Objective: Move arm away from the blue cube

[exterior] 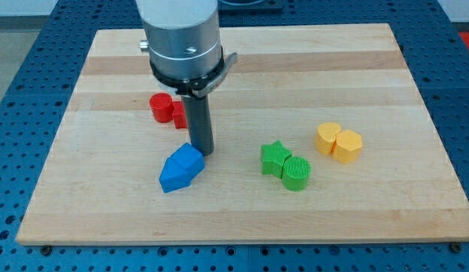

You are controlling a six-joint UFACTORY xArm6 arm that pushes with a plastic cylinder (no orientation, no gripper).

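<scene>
Near centre-left of the wooden tabletop, my tip sits touching the blue plastic cube at its upper-right edge. No fingers on this rig, just the rod. Retreat not begun, I judge; next move: slide clear, avoiding the red blocks.

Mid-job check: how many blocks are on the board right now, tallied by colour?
Red: 2, red cylinder, red block
Blue: 2, blue cube, blue triangle
Green: 2, green star, green cylinder
Yellow: 2, yellow heart, yellow hexagon
Total: 8
</scene>
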